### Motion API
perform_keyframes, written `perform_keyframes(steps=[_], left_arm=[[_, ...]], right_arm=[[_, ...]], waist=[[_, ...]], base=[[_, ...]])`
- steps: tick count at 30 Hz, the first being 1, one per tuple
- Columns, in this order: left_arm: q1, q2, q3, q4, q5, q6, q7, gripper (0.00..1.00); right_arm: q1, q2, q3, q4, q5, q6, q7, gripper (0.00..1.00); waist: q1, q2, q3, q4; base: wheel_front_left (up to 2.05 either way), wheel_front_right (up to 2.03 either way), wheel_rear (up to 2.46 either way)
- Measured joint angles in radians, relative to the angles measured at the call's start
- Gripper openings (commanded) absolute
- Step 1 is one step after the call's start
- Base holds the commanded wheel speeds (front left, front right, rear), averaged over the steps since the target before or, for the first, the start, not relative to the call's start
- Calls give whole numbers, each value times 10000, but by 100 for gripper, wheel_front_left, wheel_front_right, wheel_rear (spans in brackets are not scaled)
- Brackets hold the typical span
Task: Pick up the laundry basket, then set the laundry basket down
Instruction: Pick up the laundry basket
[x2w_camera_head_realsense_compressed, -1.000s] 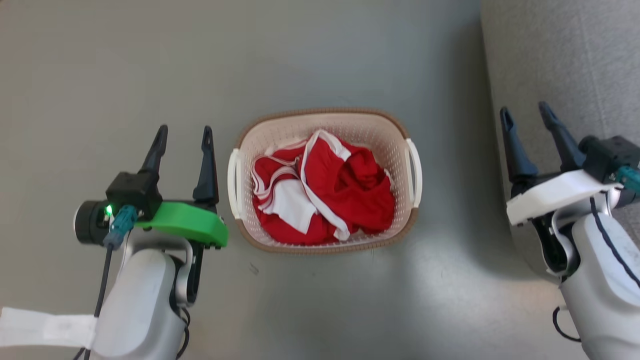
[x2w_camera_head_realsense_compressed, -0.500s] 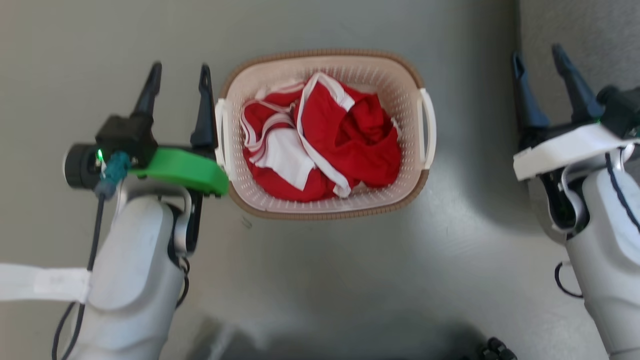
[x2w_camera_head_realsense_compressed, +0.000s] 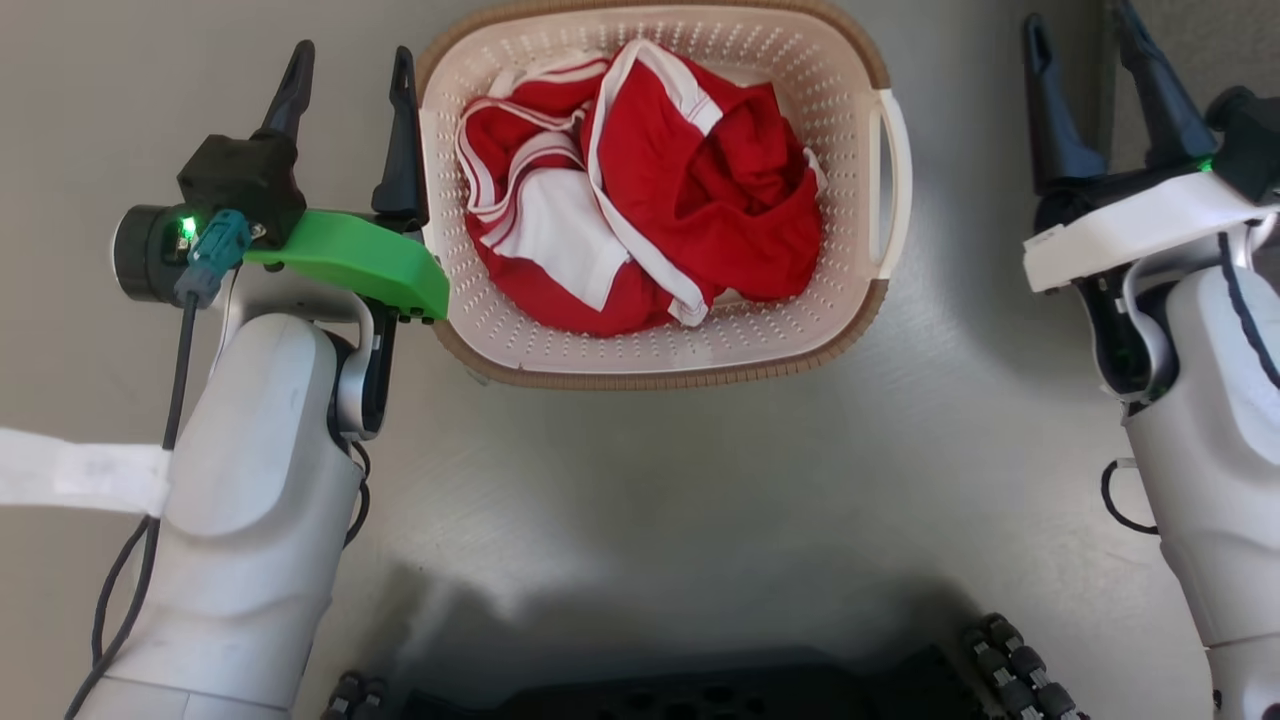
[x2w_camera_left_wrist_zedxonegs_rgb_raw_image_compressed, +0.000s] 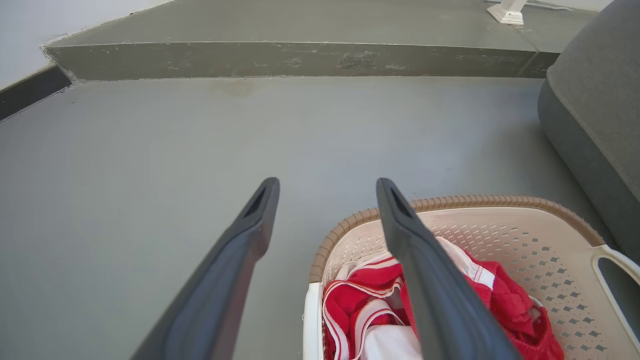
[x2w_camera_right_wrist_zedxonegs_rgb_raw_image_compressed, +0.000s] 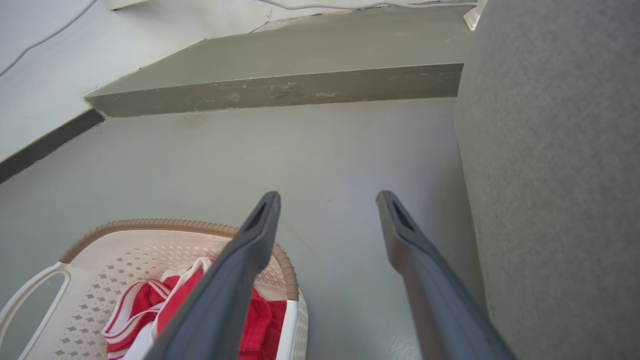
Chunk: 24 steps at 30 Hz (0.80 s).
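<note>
The laundry basket (x2w_camera_head_realsense_compressed: 650, 345) stands on the grey floor, cream and perforated, with a brown rim; its far rim (x2w_camera_left_wrist_zedxonegs_rgb_raw_image_compressed: 450, 202) curves across the left wrist view. Red and white clothes (x2w_camera_head_realsense_compressed: 700, 190) lie inside it. My left gripper (x2w_camera_head_realsense_compressed: 350, 55) is open, and its inner finger (x2w_camera_head_realsense_compressed: 402, 130) runs right beside the basket's left handle (x2w_camera_left_wrist_zedxonegs_rgb_raw_image_compressed: 311, 320); whether they touch is unclear. Off to the right of the right handle (x2w_camera_head_realsense_compressed: 893, 180), with a gap, my right gripper (x2w_camera_head_realsense_compressed: 1078, 20) is open. The right wrist view has this gripper (x2w_camera_right_wrist_zedxonegs_rgb_raw_image_compressed: 327, 197) over bare floor, the basket (x2w_camera_right_wrist_zedxonegs_rgb_raw_image_compressed: 150, 250) at lower left.
A grey sofa (x2w_camera_right_wrist_zedxonegs_rgb_raw_image_compressed: 550, 175) stands close on the right, beside my right gripper. Beyond the basket a low concrete step (x2w_camera_left_wrist_zedxonegs_rgb_raw_image_compressed: 300, 60) crosses the floor. My dark wheeled base (x2w_camera_head_realsense_compressed: 700, 690) is at the bottom of the head view.
The head camera has dipped closer, so the basket looks bigger and higher in the picture. The left gripper has closed in on the left handle; the right gripper stays apart.
</note>
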<state>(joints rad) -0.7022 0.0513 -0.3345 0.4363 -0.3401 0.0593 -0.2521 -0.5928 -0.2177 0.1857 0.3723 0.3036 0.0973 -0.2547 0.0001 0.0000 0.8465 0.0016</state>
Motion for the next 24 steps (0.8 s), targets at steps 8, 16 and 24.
perform_keyframes(steps=[8, 16, 24], left_arm=[[-444, -17, -73, 1181, -184, -345, 142, 100], [-908, -54, -127, 2403, -374, -681, 238, 100], [-1126, -86, -71, 3557, -706, -832, 360, 100]], right_arm=[[-336, 330, 362, 765, 2, 84, 0, 100], [-564, 566, 658, 1651, 2, 167, 0, 100], [-767, 742, 886, 2422, 31, 173, 0, 100]], waist=[[0, 0, 520, -72], [0, 0, 936, -138], [0, 0, 1086, -194]], base=[[0, 0, 0], [0, 0, 0], [0, 0, 0]])
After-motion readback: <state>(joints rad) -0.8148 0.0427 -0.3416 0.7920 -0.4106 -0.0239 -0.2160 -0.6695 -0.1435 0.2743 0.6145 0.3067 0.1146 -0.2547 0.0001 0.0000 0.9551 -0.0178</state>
